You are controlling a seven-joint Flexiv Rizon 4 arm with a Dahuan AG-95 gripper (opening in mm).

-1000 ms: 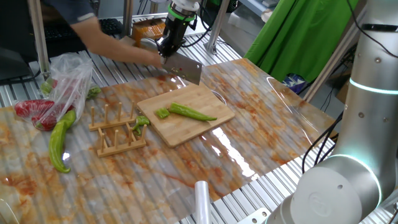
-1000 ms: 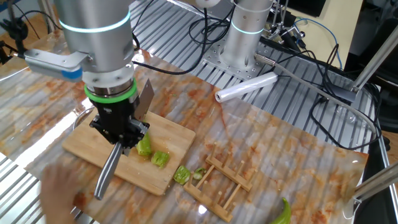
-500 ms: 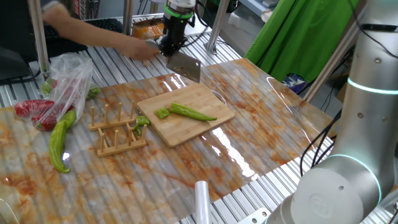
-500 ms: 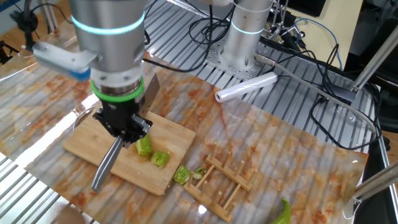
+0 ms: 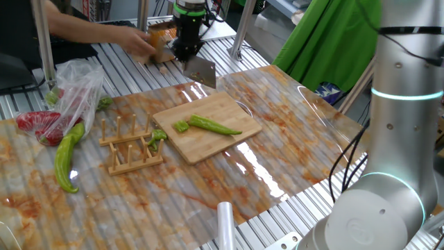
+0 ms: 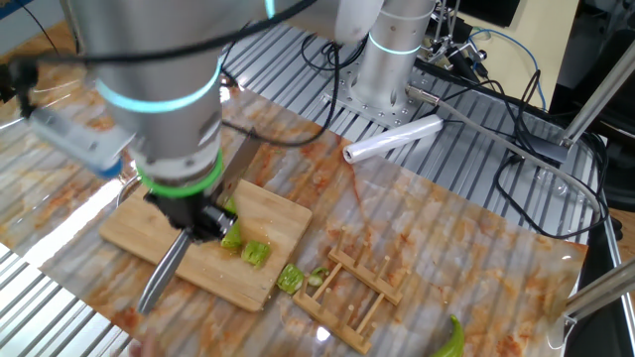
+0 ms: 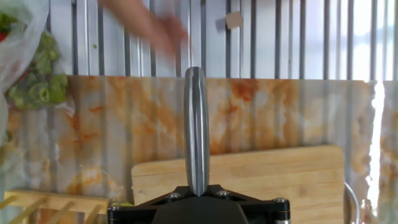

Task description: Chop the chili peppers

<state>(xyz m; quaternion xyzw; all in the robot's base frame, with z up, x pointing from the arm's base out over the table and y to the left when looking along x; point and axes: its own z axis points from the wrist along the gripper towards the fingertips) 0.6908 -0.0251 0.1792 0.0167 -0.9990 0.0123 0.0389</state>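
Observation:
A slim dark-green chili pepper (image 5: 214,126) lies on the wooden cutting board (image 5: 229,107), with a cut chunk (image 5: 181,126) at its left end. Another chunk (image 5: 159,135) lies off the board by the rack. In the other fixed view several chunks (image 6: 255,254) lie at the board's near corner. My gripper (image 5: 186,51) is shut on a cleaver (image 5: 201,71) and holds it in the air beyond the board's far edge. The hand view shows the cleaver's handle over the board (image 7: 280,180).
A person's hand (image 5: 141,42) reaches near the gripper at the back. A wooden rack (image 5: 130,146) stands left of the board. A pale curved pepper (image 5: 67,156), a plastic bag with red peppers (image 5: 59,104) and a plastic roll (image 5: 225,221) lie around.
My gripper with the cleaver has turned a little. The person's arm has pulled back to the left.

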